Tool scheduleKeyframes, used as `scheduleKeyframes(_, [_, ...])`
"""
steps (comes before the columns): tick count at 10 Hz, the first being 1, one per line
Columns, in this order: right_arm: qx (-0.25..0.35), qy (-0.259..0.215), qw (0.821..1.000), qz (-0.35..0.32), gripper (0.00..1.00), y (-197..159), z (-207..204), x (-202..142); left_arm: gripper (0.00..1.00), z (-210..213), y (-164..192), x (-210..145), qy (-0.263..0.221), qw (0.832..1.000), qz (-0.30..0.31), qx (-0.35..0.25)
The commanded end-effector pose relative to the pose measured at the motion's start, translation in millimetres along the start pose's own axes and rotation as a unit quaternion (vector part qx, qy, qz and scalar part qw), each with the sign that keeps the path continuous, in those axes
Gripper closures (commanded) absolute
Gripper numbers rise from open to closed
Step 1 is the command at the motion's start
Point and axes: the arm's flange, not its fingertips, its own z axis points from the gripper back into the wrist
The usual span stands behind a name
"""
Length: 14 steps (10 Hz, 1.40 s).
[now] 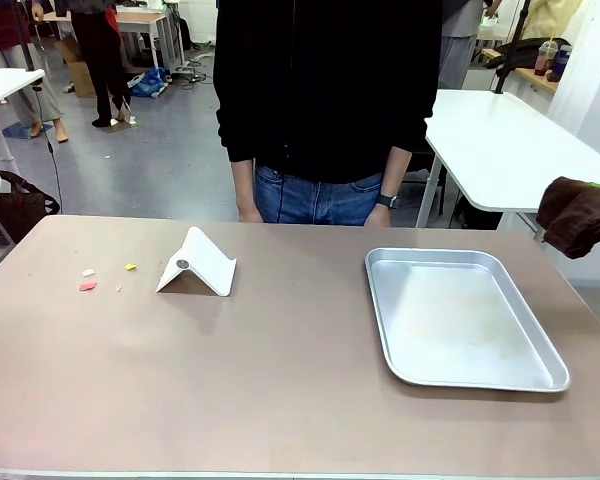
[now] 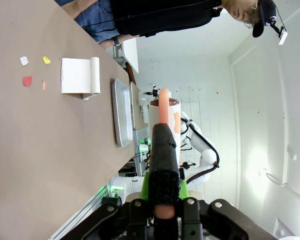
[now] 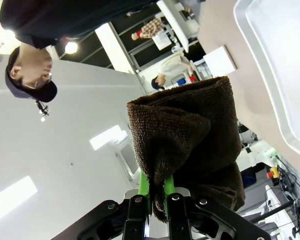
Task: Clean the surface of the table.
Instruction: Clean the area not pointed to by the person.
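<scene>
The tan-brown table (image 1: 280, 380) carries small scraps at its left: a white one (image 1: 88, 272), a yellow one (image 1: 130, 267) and a red one (image 1: 87, 286). The left wrist view shows the same scraps (image 2: 27, 80) on the table (image 2: 30, 150). My left gripper (image 2: 164, 195) is at the table's left side and above it, shut on a black-bristled brush with a salmon handle (image 2: 163, 150). My right gripper (image 3: 156, 187) is shut on a bunched brown cloth (image 3: 185, 145). That cloth (image 1: 578, 213) hangs at the far right, above the table's edge.
A white folded dustpan-like piece (image 1: 197, 263) stands right of the scraps. A shiny metal tray (image 1: 380, 300) lies empty on the right half. A person in black (image 1: 325, 90) stands at the far edge, hands down. White tables stand behind.
</scene>
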Motion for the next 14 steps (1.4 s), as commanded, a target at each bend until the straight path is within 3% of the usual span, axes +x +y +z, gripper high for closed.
scheduleKeyframes(1, [0.000,0.001,1.000,0.000,0.87,5.4,-2.5,-2.9,0.85,-0.4,-1.7,-2.6,0.005,1.000,-0.008,-0.001])
scheduleKeyframes(4, [0.000,0.001,1.000,0.000,0.87,5.4,-2.5,-2.9,0.85,-0.4,-1.7,-2.6,0.005,1.000,-0.008,-0.001])
scheduleKeyframes(5, [0.000,0.001,1.000,0.000,0.87,5.4,-2.5,-2.9,0.78,0.0,0.0,0.0,0.000,1.000,0.000,0.000])
scheduleKeyframes(6, [0.000,0.001,1.000,0.000,0.87,5.4,-2.5,-2.9,0.78,-14.7,-16.0,2.5,-0.026,0.997,-0.033,0.062])
scheduleKeyframes(9, [0.000,0.001,1.000,0.000,0.87,5.4,-2.5,-2.9,0.78,-32.4,-17.9,27.7,-0.051,0.974,0.016,0.219])
scheduleKeyframes(14, [0.000,0.001,1.000,0.000,0.87,5.4,-2.5,-2.9,0.78,-33.8,26.5,77.8,-0.036,0.947,0.079,0.310])
